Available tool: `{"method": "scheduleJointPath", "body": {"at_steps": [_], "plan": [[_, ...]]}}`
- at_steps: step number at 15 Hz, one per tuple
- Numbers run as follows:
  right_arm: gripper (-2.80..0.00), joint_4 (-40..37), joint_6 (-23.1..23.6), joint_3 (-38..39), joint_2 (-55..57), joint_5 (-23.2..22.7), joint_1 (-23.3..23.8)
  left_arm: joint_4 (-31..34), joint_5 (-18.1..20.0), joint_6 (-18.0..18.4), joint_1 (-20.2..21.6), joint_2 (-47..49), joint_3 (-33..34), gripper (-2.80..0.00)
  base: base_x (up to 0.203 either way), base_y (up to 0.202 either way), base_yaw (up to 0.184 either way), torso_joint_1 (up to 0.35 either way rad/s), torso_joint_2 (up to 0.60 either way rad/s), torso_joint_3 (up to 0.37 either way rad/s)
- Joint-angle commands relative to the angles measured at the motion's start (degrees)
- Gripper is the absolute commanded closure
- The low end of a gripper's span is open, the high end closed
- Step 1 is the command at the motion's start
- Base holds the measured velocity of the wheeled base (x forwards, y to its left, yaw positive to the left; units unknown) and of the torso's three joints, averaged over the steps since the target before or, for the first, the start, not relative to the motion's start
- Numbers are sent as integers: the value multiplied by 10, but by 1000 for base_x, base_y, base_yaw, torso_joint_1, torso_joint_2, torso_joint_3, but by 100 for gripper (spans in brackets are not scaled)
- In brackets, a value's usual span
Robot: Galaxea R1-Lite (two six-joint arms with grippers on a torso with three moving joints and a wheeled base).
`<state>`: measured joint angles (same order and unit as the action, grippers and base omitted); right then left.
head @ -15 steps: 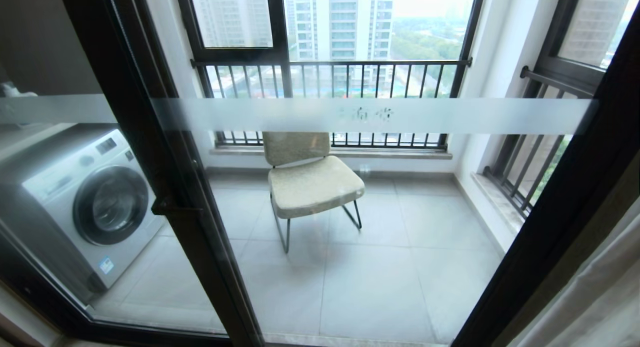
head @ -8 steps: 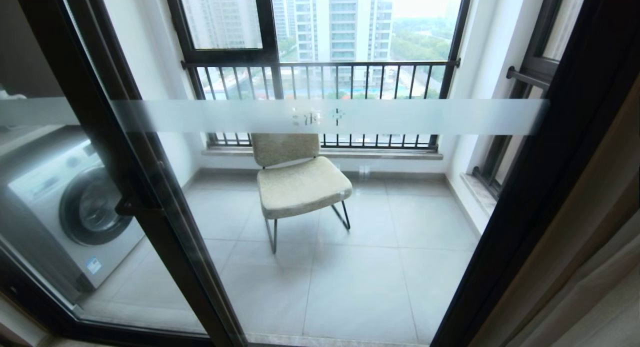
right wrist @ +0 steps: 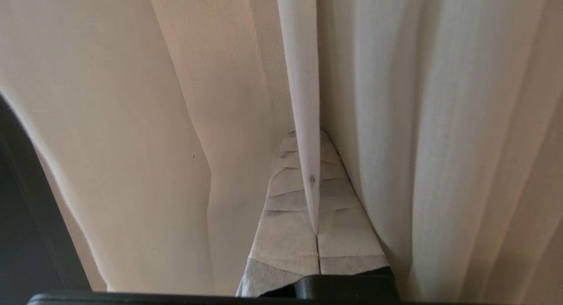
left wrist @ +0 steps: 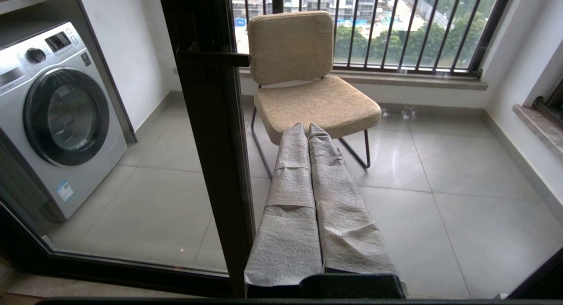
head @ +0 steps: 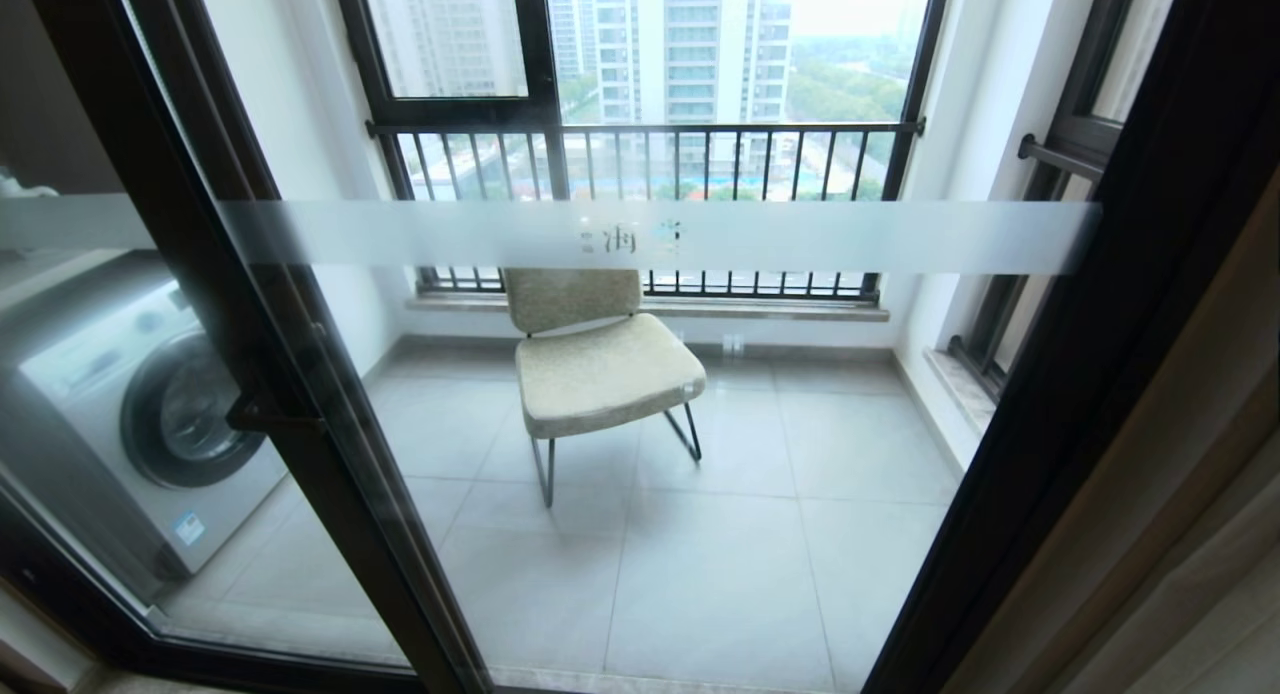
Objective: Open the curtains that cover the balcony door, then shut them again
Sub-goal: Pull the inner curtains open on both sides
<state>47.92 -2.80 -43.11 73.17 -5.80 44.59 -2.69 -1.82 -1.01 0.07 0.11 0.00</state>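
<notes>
The right gripper [right wrist: 313, 164] is pinching a fold of the curtains [right wrist: 303, 76] between its fingers.

The left gripper [left wrist: 308, 128] points forward and slightly down, its two wrapped fingers [left wrist: 288, 186] pressed flat together along their length, nothing between them. The right gripper [right wrist: 308, 136] has its wrapped fingers [right wrist: 286, 234] closed, a thin fold of the curtains [right wrist: 303, 98] pinched between them.
</notes>
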Motion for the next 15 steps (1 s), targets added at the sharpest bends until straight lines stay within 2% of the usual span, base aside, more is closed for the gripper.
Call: {"method": "scheduleJointPath", "body": {"at_steps": [1, 8, 15], "plan": [[0, 5, 0, -4, 8, 0, 1, -1, 0, 0, 0, 0, 0, 0, 0, 0, 0, 0, 0, 0], [0, 5, -19, -79, 74, -1, 47, -1, 0, 0, 0, 0, 0, 0, 0, 0, 0, 0, 0, 0], [0, 7, -41, -148, 164, -3, 135, 0, 0, 0, 0, 0, 0, 0, 0, 0, 0, 0, 0, 0]]}}
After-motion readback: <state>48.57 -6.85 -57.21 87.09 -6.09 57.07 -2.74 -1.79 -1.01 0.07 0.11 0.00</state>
